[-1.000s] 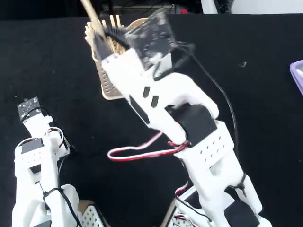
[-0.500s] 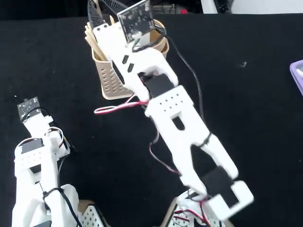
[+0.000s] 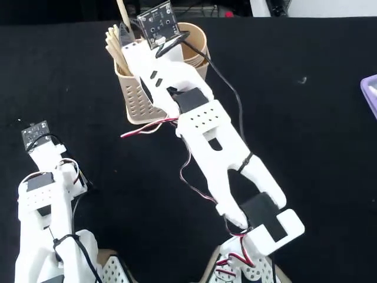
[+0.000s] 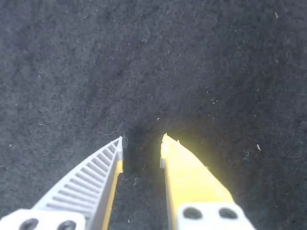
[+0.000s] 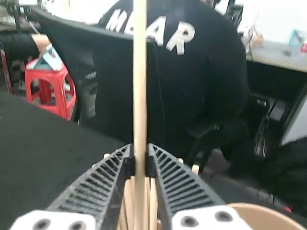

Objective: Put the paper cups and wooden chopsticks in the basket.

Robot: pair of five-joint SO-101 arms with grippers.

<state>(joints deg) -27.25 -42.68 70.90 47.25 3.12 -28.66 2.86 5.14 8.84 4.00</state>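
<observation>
A beige perforated basket (image 3: 136, 101) stands at the table's far middle, holding several wooden chopsticks (image 3: 113, 46) and stacked paper cups (image 3: 194, 46). My right gripper (image 3: 125, 32) hovers over the basket, shut on one upright chopstick (image 3: 122, 13). In the right wrist view that chopstick (image 5: 139, 86) runs straight up between the ribbed fingers (image 5: 111, 175), with other chopstick tips (image 5: 194, 167) and a cup rim (image 5: 254, 213) beneath. My left gripper (image 4: 141, 143) is slightly open, its tips close over the bare black cloth; that arm (image 3: 42, 177) rests at the near left.
Black cloth covers the table (image 3: 306, 130). A purple object (image 3: 371, 88) pokes in at the right edge. The right arm's red and white cable (image 3: 147, 128) loops beside the basket's base. A dark chair back (image 5: 91, 72) stands behind the table.
The right arm stretched farther out and sank lower, bringing the held chopstick upright over the basket. The left arm stayed still.
</observation>
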